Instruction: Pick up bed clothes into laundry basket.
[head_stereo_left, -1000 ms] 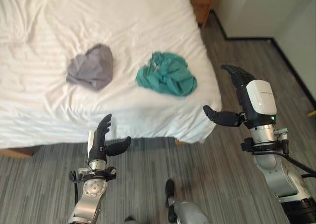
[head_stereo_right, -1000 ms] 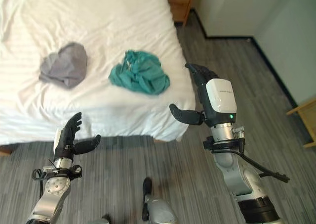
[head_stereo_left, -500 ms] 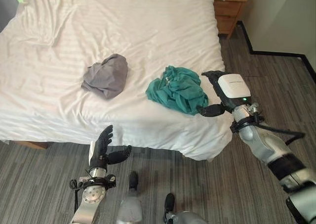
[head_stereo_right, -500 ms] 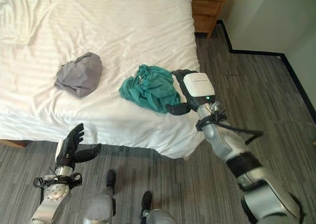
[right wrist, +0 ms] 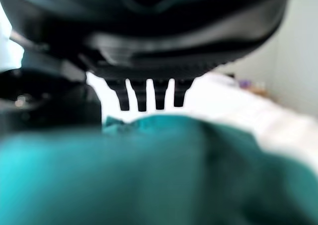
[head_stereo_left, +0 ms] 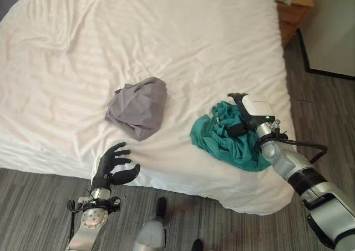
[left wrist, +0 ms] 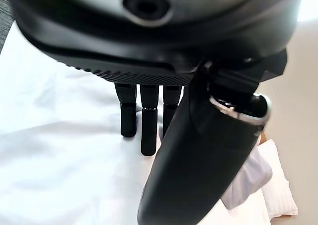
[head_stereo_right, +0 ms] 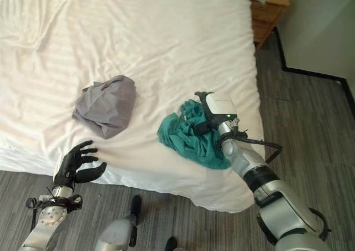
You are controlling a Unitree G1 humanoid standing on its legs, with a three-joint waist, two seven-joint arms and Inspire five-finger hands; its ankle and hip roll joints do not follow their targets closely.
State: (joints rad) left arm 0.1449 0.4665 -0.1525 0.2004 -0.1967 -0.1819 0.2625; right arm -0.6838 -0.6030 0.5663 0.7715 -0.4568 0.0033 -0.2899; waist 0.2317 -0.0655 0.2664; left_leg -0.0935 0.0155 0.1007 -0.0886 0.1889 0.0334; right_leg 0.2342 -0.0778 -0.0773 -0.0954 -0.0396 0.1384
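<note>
A crumpled teal garment [head_stereo_left: 222, 143] lies on the white bed [head_stereo_left: 138, 35] near its right front corner. My right hand [head_stereo_left: 252, 108] rests on top of that teal garment [right wrist: 149, 175]; its fingers [right wrist: 149, 98] reach straight out over the cloth, and the thumb lies against the garment's side. A grey garment [head_stereo_left: 138, 107] lies bunched up to the left, apart from the teal one. My left hand [head_stereo_left: 111, 165] hovers at the bed's front edge below the grey garment, open with relaxed fingers [left wrist: 141, 120] over the sheet, holding nothing.
A wooden nightstand [head_stereo_right: 269, 10] stands at the bed's far right corner beside a white wall. Grey plank floor [head_stereo_right: 310, 129] runs along the right side and the front of the bed. The sheet is rumpled at the far left.
The camera has moved in over the bed. My right hand went from beside the teal garment onto its top. My left hand now reaches the bed's front edge.
</note>
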